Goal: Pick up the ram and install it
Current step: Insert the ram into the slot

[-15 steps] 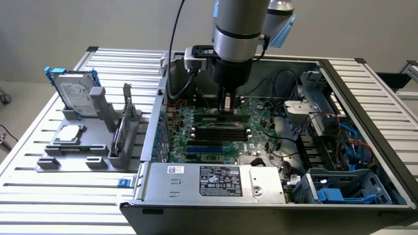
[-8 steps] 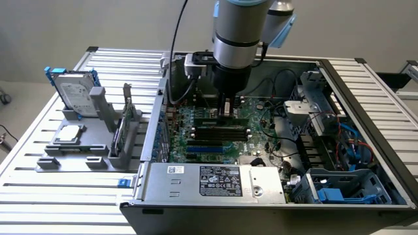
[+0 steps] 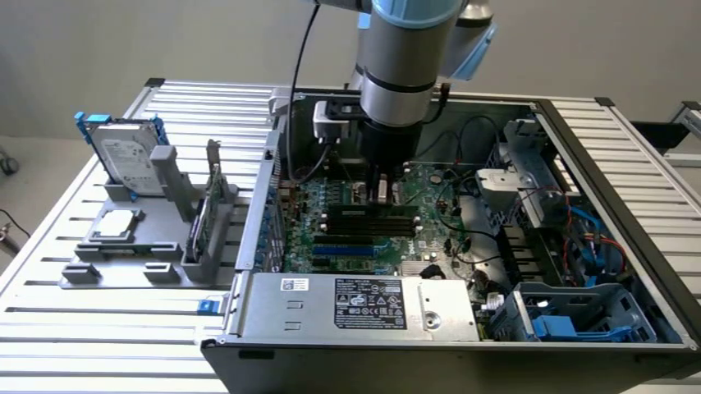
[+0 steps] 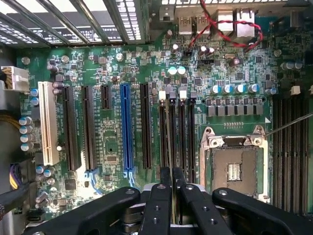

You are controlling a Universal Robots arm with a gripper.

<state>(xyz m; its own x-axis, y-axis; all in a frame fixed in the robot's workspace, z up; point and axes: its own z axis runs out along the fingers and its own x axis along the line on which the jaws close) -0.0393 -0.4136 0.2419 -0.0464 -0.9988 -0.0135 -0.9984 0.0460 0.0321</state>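
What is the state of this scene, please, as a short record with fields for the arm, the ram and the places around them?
arm: reaches down into the open computer case
gripper: jaws nearly together on a thin edge-on strip, seemingly the ram
position: above the black memory slots on the motherboard
slots: appear empty, no stick seated
nearby: processor socket beside those slots
outside the case: hard drive upright in a grey holder, at the exterior view's left
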